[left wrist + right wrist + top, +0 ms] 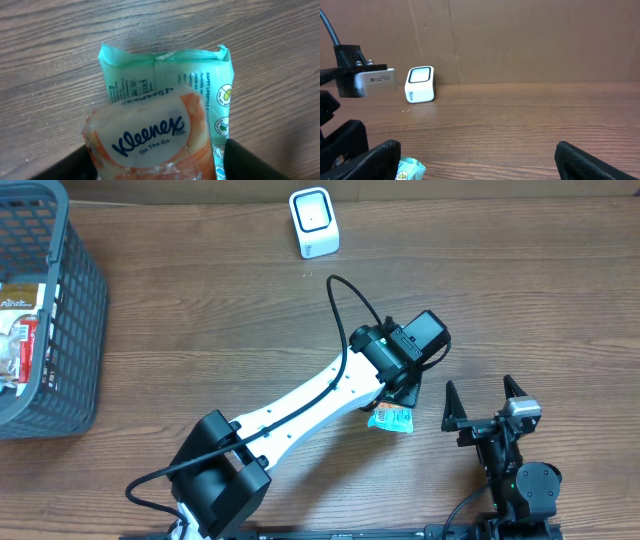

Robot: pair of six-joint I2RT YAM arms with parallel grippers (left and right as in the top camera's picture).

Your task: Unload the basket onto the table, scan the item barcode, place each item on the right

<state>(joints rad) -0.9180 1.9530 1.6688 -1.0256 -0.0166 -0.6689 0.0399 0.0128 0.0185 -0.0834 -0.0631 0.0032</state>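
Jaws (left) flank Kleenex pack (152,142), grip unclear

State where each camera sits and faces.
Overhead: above the table, facing down on both arms, scanner, basket.
Left wrist: on left tool, facing down at Kleenex pack atop green pack; own fingertips at bottom corners.
Right wrist: on right tool, facing low across the table toward the scanner; own fingertips at bottom corners.
Shared: overhead and right wrist both show the scanner.

Wooden table (200,310) bearing basket (60,320), scanner (314,222), green wipes pack (165,70)
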